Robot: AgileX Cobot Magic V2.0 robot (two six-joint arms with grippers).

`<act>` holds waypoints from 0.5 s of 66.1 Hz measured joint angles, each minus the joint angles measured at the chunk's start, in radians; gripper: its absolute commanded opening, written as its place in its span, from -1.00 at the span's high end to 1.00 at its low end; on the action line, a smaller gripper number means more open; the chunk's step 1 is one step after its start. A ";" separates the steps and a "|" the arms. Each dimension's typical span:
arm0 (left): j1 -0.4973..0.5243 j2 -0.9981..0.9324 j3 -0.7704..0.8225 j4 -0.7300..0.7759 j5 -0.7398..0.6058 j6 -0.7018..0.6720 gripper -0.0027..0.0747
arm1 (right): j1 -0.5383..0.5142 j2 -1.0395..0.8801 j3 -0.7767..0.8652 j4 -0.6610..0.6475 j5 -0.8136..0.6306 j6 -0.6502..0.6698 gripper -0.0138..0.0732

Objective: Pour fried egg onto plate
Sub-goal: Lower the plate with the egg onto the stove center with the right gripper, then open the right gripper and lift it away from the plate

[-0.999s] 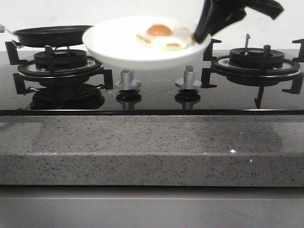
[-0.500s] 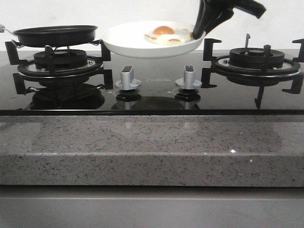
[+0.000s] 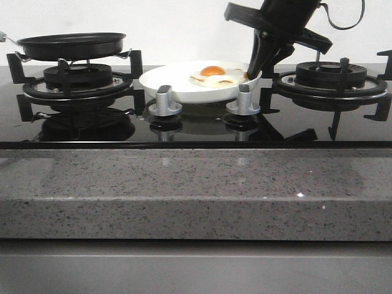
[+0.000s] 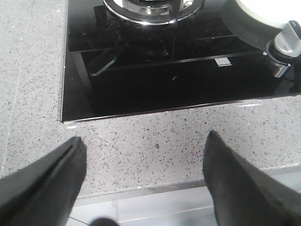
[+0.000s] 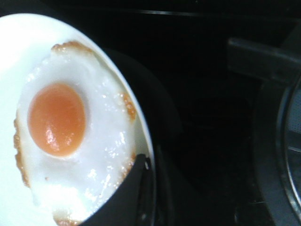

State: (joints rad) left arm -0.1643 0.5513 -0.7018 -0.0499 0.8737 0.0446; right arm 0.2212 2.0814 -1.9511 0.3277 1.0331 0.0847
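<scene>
The white plate (image 3: 177, 87) is held just above the black glass hob between the two burners, behind the knobs. The fried egg (image 3: 213, 75) with its orange yolk lies on the plate's right half; it also shows in the right wrist view (image 5: 70, 141). My right gripper (image 3: 256, 61) is shut on the plate's right rim (image 5: 141, 136), one finger over the egg's edge. The black frying pan (image 3: 72, 44) sits on the left burner. My left gripper (image 4: 143, 155) is open and empty, over the granite counter's front edge, out of the front view.
Two silver knobs (image 3: 165, 101) (image 3: 244, 100) stand just in front of the plate. The right burner grate (image 3: 331, 78) is close beside my right gripper. The speckled granite counter (image 3: 196, 184) runs along the front.
My right gripper has lowered the plate with the egg from above the hob down close to the glass and moved it further back. The pan has not moved.
</scene>
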 measured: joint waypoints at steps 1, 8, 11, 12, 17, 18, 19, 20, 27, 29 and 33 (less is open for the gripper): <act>0.000 0.000 0.000 0.000 0.000 0.000 -0.40 | 0.000 0.000 0.000 0.000 0.000 -0.001 0.29; 0.000 0.000 0.000 0.000 0.000 0.000 -0.40 | 0.000 0.000 -0.004 0.000 0.000 -0.001 0.01; 0.000 0.000 0.000 0.000 0.000 0.000 -0.40 | 0.000 0.000 -0.006 0.000 0.000 -0.001 -0.04; 0.000 0.000 0.000 0.000 0.000 0.000 -0.40 | 0.000 0.000 -0.005 0.000 0.000 -0.001 -0.04; 0.000 0.000 0.000 0.000 0.000 0.000 -0.40 | 0.000 0.000 -0.011 0.009 0.007 -0.001 -0.03; 0.000 0.000 0.000 0.000 0.000 0.000 -0.40 | 0.000 0.000 -0.014 0.009 0.009 -0.001 -0.03; 0.000 0.000 0.000 0.000 0.000 0.000 -0.40 | 0.000 -0.002 -0.014 0.012 0.013 -0.001 -0.03; 0.000 0.000 0.000 0.000 0.000 0.000 -0.40 | 0.000 -0.002 -0.015 0.015 0.017 -0.001 -0.03; 0.000 0.000 0.000 0.000 0.000 0.000 -0.40 | 0.000 -0.029 -0.017 0.020 0.056 0.004 -0.03; 0.000 0.000 0.000 0.000 0.000 0.000 -0.40 | 0.000 -0.042 -0.017 0.022 0.064 0.004 -0.03; 0.000 0.000 0.000 0.000 0.000 0.000 -0.40 | 0.000 -0.069 -0.017 0.022 0.087 0.004 -0.03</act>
State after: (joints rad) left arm -0.1643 0.5513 -0.7018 -0.0499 0.8737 0.0446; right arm 0.2212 2.0119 -1.9685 0.3494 1.1197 0.0891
